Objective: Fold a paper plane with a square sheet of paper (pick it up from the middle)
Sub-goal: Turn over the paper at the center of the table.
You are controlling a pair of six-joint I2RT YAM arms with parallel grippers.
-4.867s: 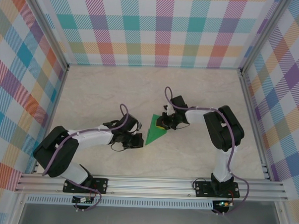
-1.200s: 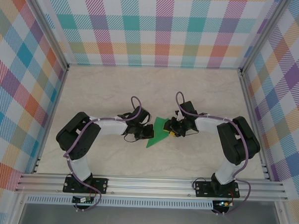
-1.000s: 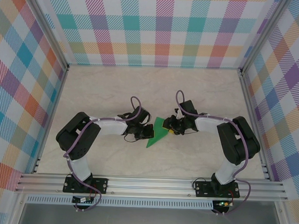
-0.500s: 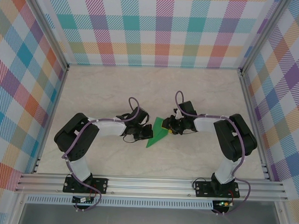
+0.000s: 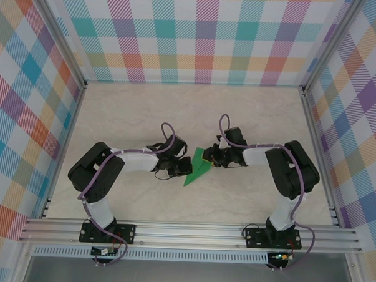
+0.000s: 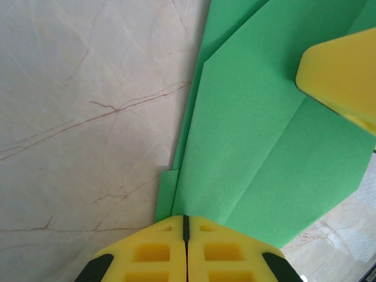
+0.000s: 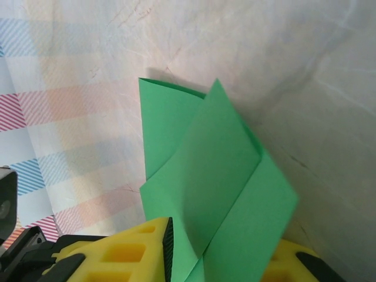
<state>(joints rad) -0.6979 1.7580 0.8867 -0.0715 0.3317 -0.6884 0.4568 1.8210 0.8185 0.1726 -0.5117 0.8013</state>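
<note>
The square sheet of paper (image 5: 197, 171), bright green and folded into a pointed wedge with lengthwise creases, lies on the marble table between my two arms. My left gripper (image 5: 181, 167) is shut, and its yellow tips (image 6: 185, 221) rest on the paper's (image 6: 252, 135) left edge. My right gripper (image 5: 210, 159) is at the paper's upper right corner. In the right wrist view a raised flap of the paper (image 7: 217, 170) stands between the yellow fingers (image 7: 132, 249), whose jaws are still apart around it (image 7: 223, 249). One right finger (image 6: 343, 73) shows above the sheet in the left wrist view.
Plaid walls (image 5: 199, 35) close the table in at the back and on both sides. An aluminium rail (image 5: 190, 231) with both arm bases runs along the near edge. Bare marble (image 5: 133, 113) lies behind and to either side of the arms.
The right gripper has slid a little left onto the paper's corner and its jaws have widened and are now closing around the raised flap. The left gripper has stayed shut on the paper's edge.
</note>
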